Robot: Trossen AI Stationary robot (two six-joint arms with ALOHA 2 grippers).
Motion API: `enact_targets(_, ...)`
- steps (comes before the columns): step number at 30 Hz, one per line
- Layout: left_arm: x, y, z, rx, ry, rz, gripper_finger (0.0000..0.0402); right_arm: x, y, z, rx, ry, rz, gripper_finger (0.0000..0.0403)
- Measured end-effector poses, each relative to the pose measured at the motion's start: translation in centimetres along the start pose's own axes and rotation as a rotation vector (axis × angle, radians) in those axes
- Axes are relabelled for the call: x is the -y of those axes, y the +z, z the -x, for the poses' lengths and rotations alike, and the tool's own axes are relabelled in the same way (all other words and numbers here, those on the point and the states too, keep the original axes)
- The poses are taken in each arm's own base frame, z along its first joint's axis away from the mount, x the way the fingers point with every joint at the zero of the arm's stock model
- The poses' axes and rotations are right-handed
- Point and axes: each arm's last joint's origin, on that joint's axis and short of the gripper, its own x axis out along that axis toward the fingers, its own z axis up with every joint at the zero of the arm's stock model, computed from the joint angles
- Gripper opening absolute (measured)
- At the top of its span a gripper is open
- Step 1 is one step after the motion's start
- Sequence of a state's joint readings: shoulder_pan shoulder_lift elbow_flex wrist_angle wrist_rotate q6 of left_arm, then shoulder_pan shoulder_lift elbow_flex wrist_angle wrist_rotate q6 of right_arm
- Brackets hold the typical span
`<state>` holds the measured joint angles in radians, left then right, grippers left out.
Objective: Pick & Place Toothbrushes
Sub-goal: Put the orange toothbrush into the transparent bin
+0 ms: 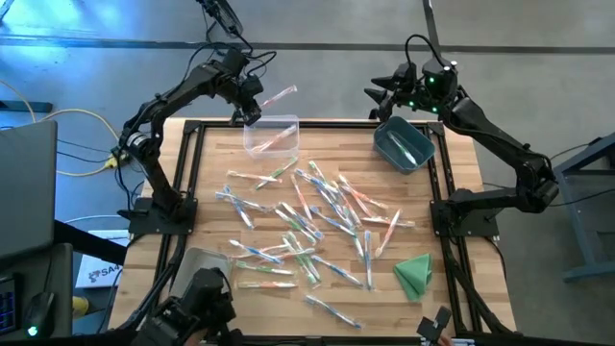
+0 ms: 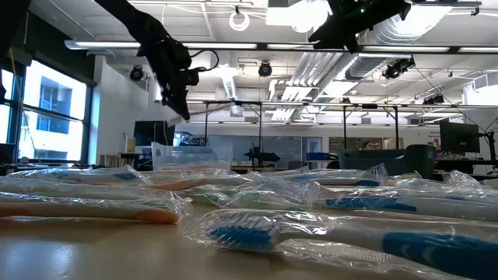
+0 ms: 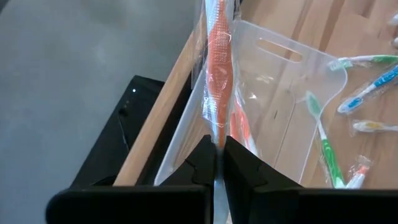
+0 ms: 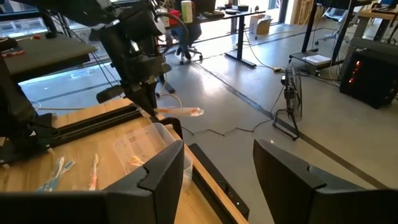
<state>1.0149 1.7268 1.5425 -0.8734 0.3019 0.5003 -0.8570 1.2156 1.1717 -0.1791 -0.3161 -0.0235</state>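
Note:
My left gripper (image 1: 252, 110) hangs over the far left corner of the table, shut on an orange toothbrush (image 3: 219, 68) in a clear wrapper. The brush sticks out from it over the far rim of a clear bin (image 1: 272, 136), which has an orange brush lying inside. Several wrapped toothbrushes (image 1: 317, 216) lie scattered over the middle of the wooden table. My right gripper (image 4: 214, 174) stands open with nothing between its fingers, raised above the far edge next to a blue bin (image 1: 404, 144). My left gripper pinches the near end of the toothbrush's clear wrapper (image 3: 216, 144) between its two shut fingers. The fingers slant down from above. The brush sticks out sideways from the fingertips, lifted clear above the clear bin (image 3: 280, 93).
A folded green cloth (image 1: 413, 274) lies near the table's front right. Black frame rails (image 1: 192, 163) run along the table's left and right sides. A third dark device (image 1: 197, 298) sits at the front left. The room beyond shows desks and chairs.

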Motion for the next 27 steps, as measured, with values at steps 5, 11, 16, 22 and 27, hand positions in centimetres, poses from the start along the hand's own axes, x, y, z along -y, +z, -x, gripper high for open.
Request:
enact_targets(5,-0.3,-0.2,-1.1,-0.021,-0.016,0.012,0.0008,0.0,0.0,0.0,0.0,-0.001,0.0,0.0185)
enact_targets(11,0.0,-0.5,-1.4,-0.036,-0.092,0.044,0.0008,0.0,0.0,0.0,0.0,-0.002,-0.001,0.0185)
enact_targets(16,0.3,-0.8,-1.3,-0.064,-0.144,0.121,0.0008,0.0,0.0,0.0,0.0,-0.002,-0.001,0.0185)
enact_targets(22,1.4,-0.3,-1.7,-0.078,-0.142,0.148,0.0008,0.0,0.0,0.0,-0.001,-0.001,-0.001,0.0185)
enact_targets(27,3.0,-0.5,-3.5,-0.086,-0.136,0.131,0.0008,0.0,0.0,0.0,-0.001,0.0,-0.001,0.0185)
